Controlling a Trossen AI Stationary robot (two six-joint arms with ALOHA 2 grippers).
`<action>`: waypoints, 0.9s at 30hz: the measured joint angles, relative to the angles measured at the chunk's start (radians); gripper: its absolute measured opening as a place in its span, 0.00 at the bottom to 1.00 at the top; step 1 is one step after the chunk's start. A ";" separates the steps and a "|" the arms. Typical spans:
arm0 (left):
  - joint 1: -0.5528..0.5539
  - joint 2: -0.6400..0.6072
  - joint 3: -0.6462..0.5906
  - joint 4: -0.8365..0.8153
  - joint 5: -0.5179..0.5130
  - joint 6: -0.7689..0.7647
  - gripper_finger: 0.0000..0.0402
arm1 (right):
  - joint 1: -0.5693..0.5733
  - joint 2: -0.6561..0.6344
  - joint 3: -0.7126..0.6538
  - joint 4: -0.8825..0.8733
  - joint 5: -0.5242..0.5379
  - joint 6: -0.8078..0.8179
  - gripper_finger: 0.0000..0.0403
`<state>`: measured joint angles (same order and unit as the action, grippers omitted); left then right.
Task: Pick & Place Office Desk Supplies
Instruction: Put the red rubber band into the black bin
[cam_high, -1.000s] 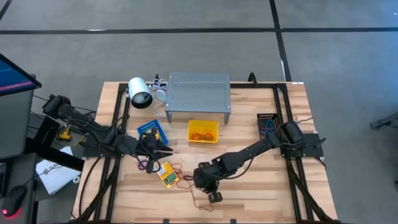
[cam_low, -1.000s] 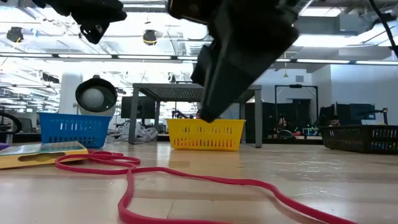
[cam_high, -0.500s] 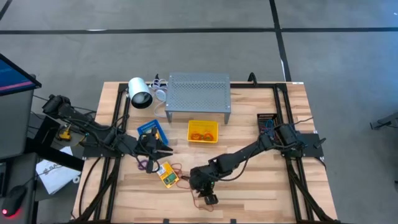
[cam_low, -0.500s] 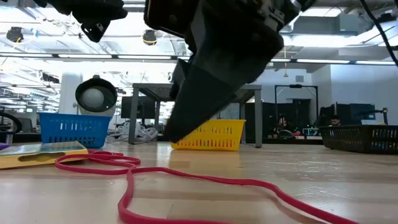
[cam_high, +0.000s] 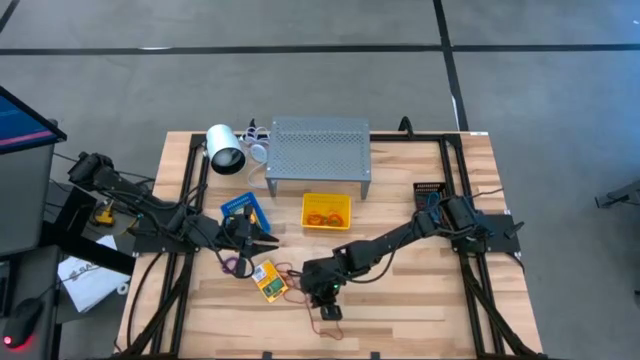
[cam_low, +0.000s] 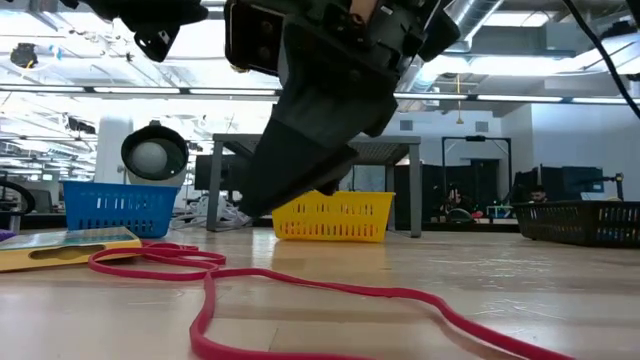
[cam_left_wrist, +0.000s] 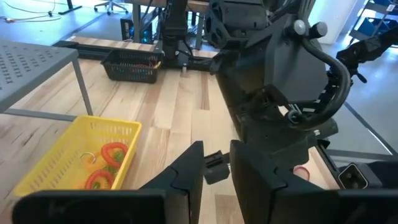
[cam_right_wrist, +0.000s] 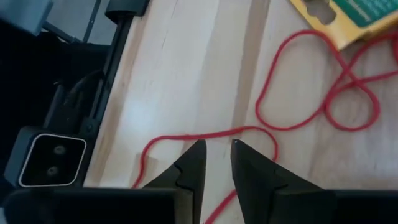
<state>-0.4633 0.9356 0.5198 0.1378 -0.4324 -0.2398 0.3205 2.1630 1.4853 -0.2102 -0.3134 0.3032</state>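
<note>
Red rubber-band loop (cam_right_wrist: 298, 93): light, limp, likely slippery; best pinched on a single strand. Right gripper (cam_right_wrist: 216, 163) hovers above it, jaws narrowly parted, holding nothing.

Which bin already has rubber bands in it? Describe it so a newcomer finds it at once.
Start from the grey perforated shelf at the table's far edge. Directly in front of it sits the yellow bin, with orange bands inside. The neighbouring bin is blue.

A long red rubber band (cam_right_wrist: 292, 118) lies loose and loopy on the wooden table right by a yellow-green crayon box (cam_high: 270, 281) lying flat, while a few orange and red bands (cam_left_wrist: 106, 163) sit in the yellow bin (cam_left_wrist: 37, 169).
</note>
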 joint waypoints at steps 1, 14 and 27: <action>0.000 0.000 0.000 0.001 0.000 0.000 0.19 | 0.000 0.001 0.000 -0.004 0.000 0.007 0.18; 0.000 0.000 0.000 0.002 0.002 -0.003 0.19 | 0.007 0.022 -0.001 -0.010 0.152 0.048 0.37; 0.000 0.000 0.000 0.005 0.022 -0.003 0.19 | 0.052 0.107 0.007 0.039 0.190 0.087 0.29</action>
<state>-0.4633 0.9356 0.5200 0.1431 -0.4108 -0.2432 0.3726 2.2698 1.4925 -0.1709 -0.1235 0.3899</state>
